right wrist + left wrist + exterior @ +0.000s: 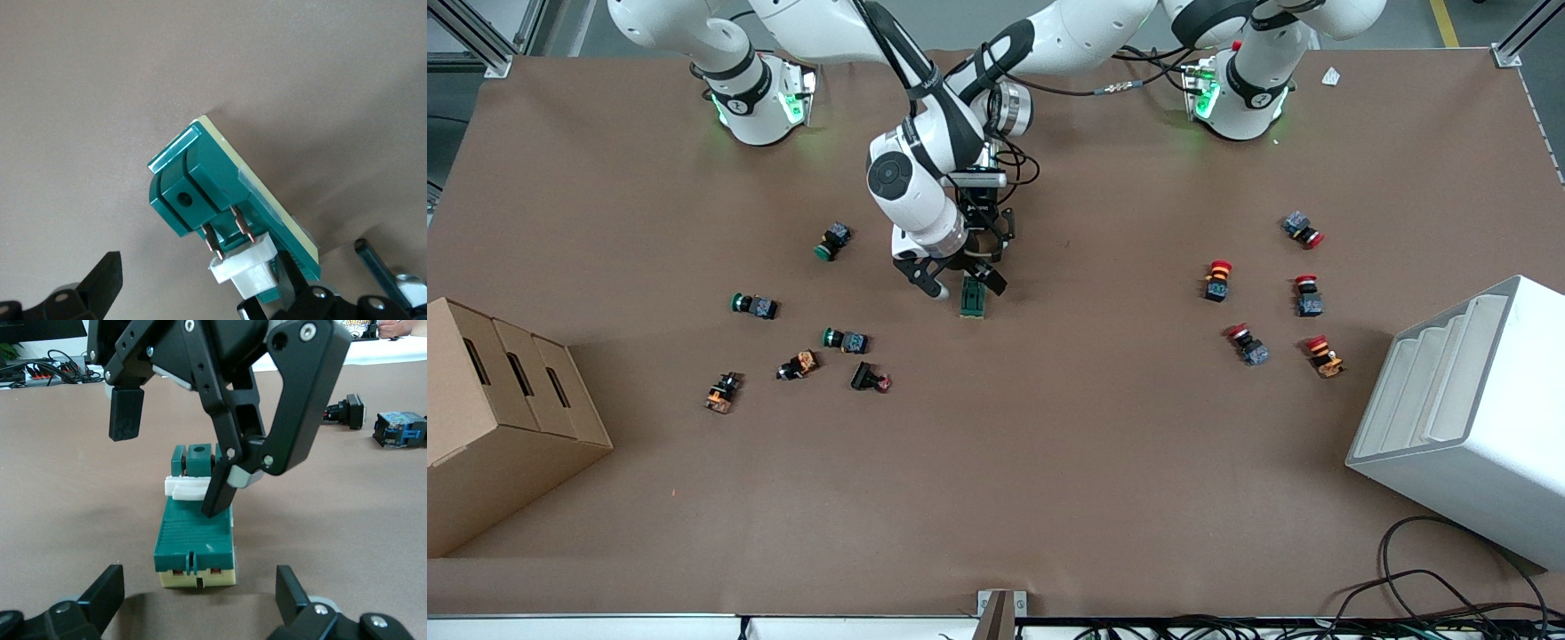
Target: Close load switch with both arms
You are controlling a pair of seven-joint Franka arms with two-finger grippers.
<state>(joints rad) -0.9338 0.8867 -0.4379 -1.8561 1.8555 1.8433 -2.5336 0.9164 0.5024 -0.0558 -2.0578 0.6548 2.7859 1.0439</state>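
The load switch point(973, 298) lies flat mid-table, dark green on a cream base, with a white lever point(187, 487) at one end. My right gripper point(963, 284) is open over it. One of its fingers point(220, 497) touches the lever and the other hangs free beside the switch. In the right wrist view the lever point(247, 270) sits against one finger point(290, 283) of that gripper point(197, 280), at the lower side of the green body point(200, 187). My left gripper point(199, 600) is open and low at the switch's point(193, 533) other end. Its fingers stand wide to either side and do not touch the switch.
Several green- and orange-capped push buttons point(845, 340) lie toward the right arm's end. Several red-capped ones point(1218, 280) lie toward the left arm's end. A cardboard box point(498, 418) and a white rack point(1467, 418) stand at the table's two ends.
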